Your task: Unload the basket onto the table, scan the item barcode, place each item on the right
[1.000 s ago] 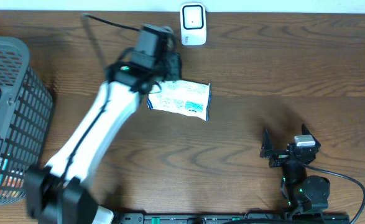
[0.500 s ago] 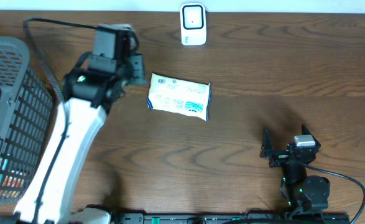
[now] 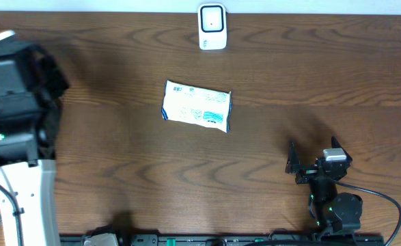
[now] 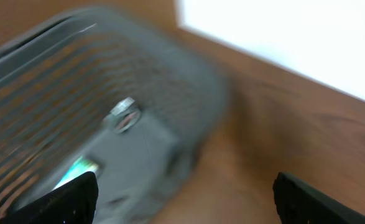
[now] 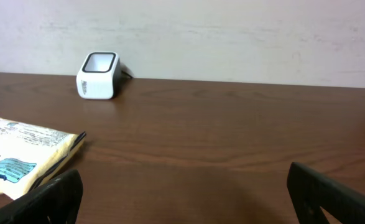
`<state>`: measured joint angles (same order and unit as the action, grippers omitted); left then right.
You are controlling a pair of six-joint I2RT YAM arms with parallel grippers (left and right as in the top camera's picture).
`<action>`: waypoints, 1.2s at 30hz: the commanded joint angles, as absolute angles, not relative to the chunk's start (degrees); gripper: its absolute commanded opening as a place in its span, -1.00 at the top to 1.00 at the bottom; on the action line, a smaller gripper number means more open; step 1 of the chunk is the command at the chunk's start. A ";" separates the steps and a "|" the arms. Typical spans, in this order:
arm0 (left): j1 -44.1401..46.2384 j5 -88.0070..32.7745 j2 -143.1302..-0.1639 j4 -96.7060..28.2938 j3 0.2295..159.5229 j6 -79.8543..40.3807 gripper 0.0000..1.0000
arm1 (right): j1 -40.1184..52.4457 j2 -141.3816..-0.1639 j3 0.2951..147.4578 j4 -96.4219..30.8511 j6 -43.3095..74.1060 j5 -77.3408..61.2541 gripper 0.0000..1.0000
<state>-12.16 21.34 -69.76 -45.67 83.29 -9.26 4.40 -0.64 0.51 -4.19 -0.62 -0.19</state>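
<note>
While left claw (image 4: 185, 200), by the grey basket (image 4: 107, 93), and right claw (image 5: 188, 194) both gape empty, the packet (image 3: 197, 106) lies on the wooden surface (image 3: 302, 82) below the white scanner (image 3: 212, 27).

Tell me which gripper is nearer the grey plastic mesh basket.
Left. The left gripper moves high above the grey plastic mesh basket; the right gripper rests far off to its right.
</note>
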 commanded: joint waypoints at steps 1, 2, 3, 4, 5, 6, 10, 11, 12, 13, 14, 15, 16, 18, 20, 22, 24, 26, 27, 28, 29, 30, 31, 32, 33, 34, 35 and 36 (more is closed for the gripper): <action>-18.20 22.94 -69.76 -47.46 83.96 -16.88 -0.79 | 4.38 -0.38 0.32 -4.29 -0.03 -0.14 -0.98; -19.86 22.92 -69.87 -48.07 83.96 -18.26 -0.79 | 4.38 -0.38 0.32 -4.29 -0.03 -0.14 -0.98; -22.11 22.52 -69.97 -48.93 83.96 -20.14 -0.79 | 4.38 -0.38 0.32 -4.29 -0.03 -0.14 -0.98; -23.03 22.20 -69.97 -49.23 83.94 -20.91 -0.79 | 4.38 -0.38 0.32 -4.29 -0.03 -0.14 -0.99; -24.62 21.17 -70.00 -49.50 83.83 -21.76 -0.81 | 4.38 -0.38 0.32 -4.29 -0.03 -0.14 -0.98; -25.69 20.16 -70.00 -49.69 83.81 -21.76 -0.80 | 4.38 -0.38 0.32 -4.29 -0.03 -0.14 -0.99; -30.39 16.69 -70.00 -49.87 83.81 -21.78 -0.81 | 4.38 -0.38 0.32 -4.29 -0.03 -0.14 -0.98; -31.75 15.92 -70.04 -49.87 83.81 -21.76 -0.81 | 4.38 -0.38 0.32 -4.29 -0.03 -0.14 -0.98; -32.93 15.42 -70.06 -49.87 83.81 -21.78 -0.81 | 4.38 -0.38 0.32 -4.29 -0.03 -0.14 -0.99; -34.09 15.20 -70.11 -49.89 83.81 -21.80 -0.81 | 4.38 -0.38 0.32 -4.29 -0.03 -0.14 -0.98; -35.24 15.22 -70.24 -49.89 83.81 -21.80 -0.81 | 4.38 -0.38 0.32 -4.29 -0.03 -0.14 -0.98; -36.38 15.20 -70.39 -49.91 83.81 -21.80 -0.81 | 4.38 -0.38 0.32 -4.29 -0.03 -0.14 -0.99; -37.69 15.20 -70.67 -50.06 83.81 -22.04 -0.81 | 4.38 -0.38 0.32 -4.29 -0.03 -0.14 -0.98; -39.81 15.20 -71.33 -50.54 83.72 -23.44 -0.81 | 4.38 -0.38 0.32 -4.29 -0.03 -0.14 -0.99; -41.58 15.22 -72.36 -50.85 83.44 -23.81 -0.81 | 4.38 -0.38 0.32 -4.29 -0.03 -0.14 -0.99; -43.07 15.22 -73.73 -51.18 82.91 -23.92 -0.82 | 4.38 -0.38 0.32 -4.29 -0.03 -0.14 -0.98; -44.14 15.22 -75.22 -51.18 82.46 -23.94 -0.82 | 4.38 -0.38 0.32 -4.29 -0.03 -0.14 -0.99; -45.06 15.22 -77.06 -51.22 82.28 -23.94 -0.81 | 4.38 -0.38 0.32 -4.29 -0.03 -0.14 -0.98; -45.41 15.22 -77.95 -51.22 82.28 -24.05 -0.82 | 4.38 -0.38 0.32 -4.29 -0.03 -0.14 -0.99; -45.82 15.25 -78.96 -51.29 82.28 -24.71 -0.82 | 4.38 -0.38 0.32 -4.29 -0.03 -0.14 -0.98; -46.11 15.27 -79.70 -51.42 82.28 -25.45 -0.81 | 4.38 -0.38 0.32 -4.29 -0.03 -0.14 -0.98; -46.50 15.25 -80.62 -51.66 82.28 -26.41 -0.82 | 4.38 -0.38 0.32 -4.29 -0.03 -0.14 -0.99; -46.92 15.25 -81.54 -51.92 82.28 -27.27 -0.81 | 4.38 -0.38 0.32 -4.29 -0.03 -0.14 -0.98; -47.37 15.27 -82.65 -52.29 82.28 -27.99 -0.82 | 4.38 -0.38 0.32 -4.29 -0.03 -0.14 -0.99; -47.79 15.27 -83.61 -52.56 82.28 -28.47 -0.81 | 4.38 -0.38 0.32 -4.29 -0.03 -0.14 -0.98; -48.25 15.27 -84.60 -52.77 82.28 -28.86 -0.82 | 4.38 -0.38 0.32 -4.29 -0.03 -0.14 -0.99; -48.73 15.27 -85.71 -53.06 82.28 -29.43 -0.81 | 4.38 -0.38 0.32 -4.29 -0.03 -0.14 -0.99; -49.12 15.27 -86.56 -53.15 82.28 -29.89 -0.82 | 4.38 -0.38 0.32 -4.29 -0.03 -0.14 -0.98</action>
